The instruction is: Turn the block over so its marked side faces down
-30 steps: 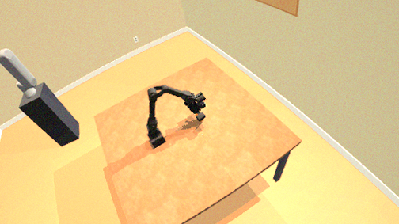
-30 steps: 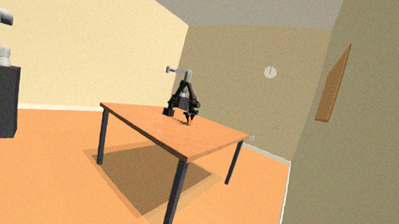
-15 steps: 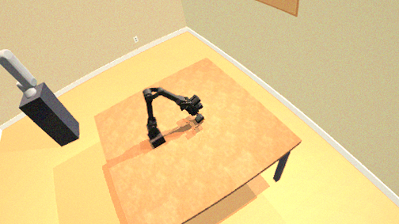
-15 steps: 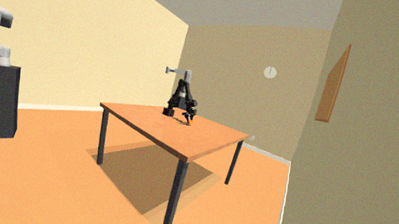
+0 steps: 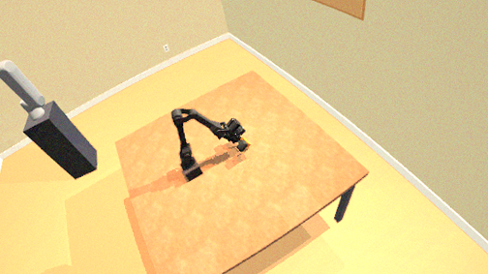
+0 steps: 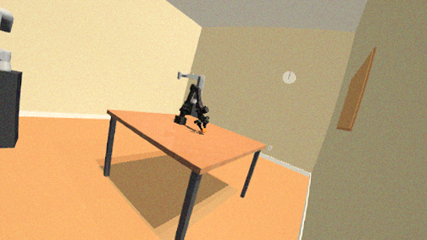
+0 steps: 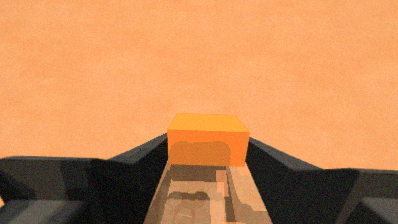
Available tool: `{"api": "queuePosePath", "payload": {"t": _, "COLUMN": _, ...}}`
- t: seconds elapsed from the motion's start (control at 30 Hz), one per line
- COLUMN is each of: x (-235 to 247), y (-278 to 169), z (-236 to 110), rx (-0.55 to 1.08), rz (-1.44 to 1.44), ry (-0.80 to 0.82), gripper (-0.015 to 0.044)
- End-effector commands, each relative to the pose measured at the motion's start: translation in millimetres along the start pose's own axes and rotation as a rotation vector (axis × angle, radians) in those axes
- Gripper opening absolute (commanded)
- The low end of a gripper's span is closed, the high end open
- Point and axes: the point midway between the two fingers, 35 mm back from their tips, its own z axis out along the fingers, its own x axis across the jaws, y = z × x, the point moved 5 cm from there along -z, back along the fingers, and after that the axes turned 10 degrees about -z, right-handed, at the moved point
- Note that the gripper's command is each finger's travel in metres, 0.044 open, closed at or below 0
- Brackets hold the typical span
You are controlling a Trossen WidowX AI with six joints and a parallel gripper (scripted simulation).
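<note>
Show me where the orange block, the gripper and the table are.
orange block (image 7: 208, 140), wrist view, its front face.
gripper (image 7: 208, 150), wrist view, between the fingertips, shut on the block.
table (image 5: 268, 215), top view, bare top.

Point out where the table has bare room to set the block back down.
Bare wood lies between the gripper, shut on the orange block, and the table's right edge, and along the near edge. It is tight only between the block and the arm's base.

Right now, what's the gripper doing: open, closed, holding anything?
Gripper: closed on the small orange block, gripped between its dark fingers.
</note>
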Motion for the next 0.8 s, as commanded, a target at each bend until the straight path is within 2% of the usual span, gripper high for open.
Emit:
{"api": "queuePosePath", "payload": {"t": 0.0, "x": 0, "y": -4, "z": 8, "rx": -0.037, "rz": 0.005, "ry": -0.004, "gripper": 0.0}}
{"api": "queuePosePath", "payload": {"t": 0.4, "x": 0, "y": -16, "z": 35, "rx": -0.195, "rz": 0.009, "ry": -0.035, "gripper": 0.0}}
{"api": "queuePosePath", "payload": {"t": 0.77, "x": 2, "y": -30, "z": 45, "rx": -0.338, "rz": 0.009, "ry": -0.061, "gripper": 0.0}}
